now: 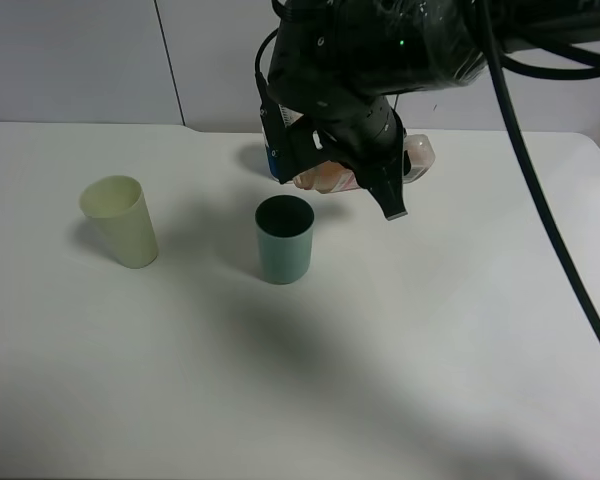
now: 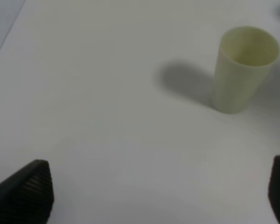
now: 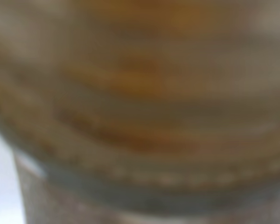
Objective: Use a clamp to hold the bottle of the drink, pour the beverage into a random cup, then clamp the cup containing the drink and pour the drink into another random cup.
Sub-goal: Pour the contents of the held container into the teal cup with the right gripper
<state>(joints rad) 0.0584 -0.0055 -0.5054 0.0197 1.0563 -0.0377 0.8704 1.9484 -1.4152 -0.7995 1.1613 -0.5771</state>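
1. Bottle point(image 1: 325, 180): clear plastic, with a pinkish-brown tint in the parts that showed. It lay close to horizontal, just beyond the far rim of the teal-green cup point(image 1: 284, 240) and slightly to its right. The black arm hid most of it, so which end was the neck could not be told.
2. Beverage point(image 3: 130, 79): brown and translucent. It filled the right wrist view as a blur inside the bottle wall.
3. Right gripper point(image 1: 375, 180): clamped on the bottle, with one black finger crossing the bottle's front and pointing down past the teal-green cup's right side.
4. Teal-green cup: upright with a dark inside. Its contents could not be made out.
5. Pale yellow-green cup point(image 1: 122, 220): upright, well apart to the left of the teal-green cup, and also seen in the left wrist view point(image 2: 242, 70).
6. Left gripper point(image 2: 154, 196): jaws wide apart with nothing between them, over the bare white table point(image 1: 430, 350) and away from the pale yellow-green cup.
7. Blue object point(image 1: 271, 157): behind the teal-green cup and mostly hidden by the arm. What it was could not be told.
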